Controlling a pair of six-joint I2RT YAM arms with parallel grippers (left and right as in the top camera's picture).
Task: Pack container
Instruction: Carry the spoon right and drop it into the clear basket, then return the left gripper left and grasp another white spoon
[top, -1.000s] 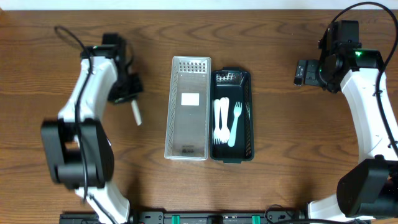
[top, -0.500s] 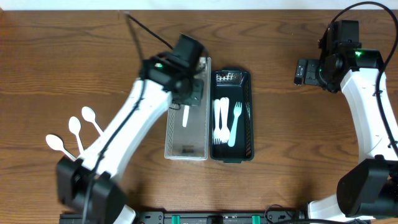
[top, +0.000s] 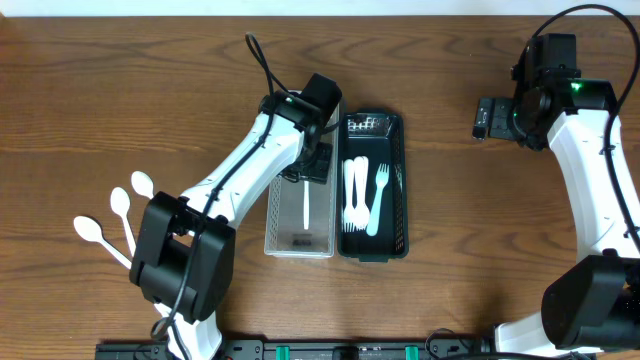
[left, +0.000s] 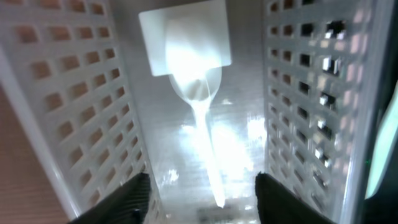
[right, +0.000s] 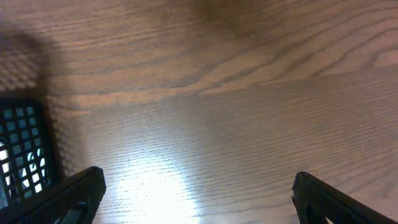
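A white perforated container (top: 322, 225) stands at the table's middle, and a white plastic spoon (top: 304, 200) lies lengthwise on its floor. My left gripper (top: 312, 165) hovers over that container with its jaws open, nothing between them. In the left wrist view the spoon (left: 199, 112) lies free between the container's walls (left: 81, 118), its bowl over a white label (left: 185, 34), ahead of my left gripper (left: 202, 199). A dark green container (top: 400, 190) right beside it holds white forks (top: 362, 195). My right gripper (top: 483, 117) is open over bare wood at the far right.
Three more white spoons (top: 121, 203) lie on the wood at the left. The right wrist view shows wood grain under my right gripper (right: 199, 193) and a corner of the dark container (right: 22, 155) at the left edge.
My left arm swung from the table's left side to the white container. Its jaws opened and the spoon it carried now lies inside. The right arm has not moved.
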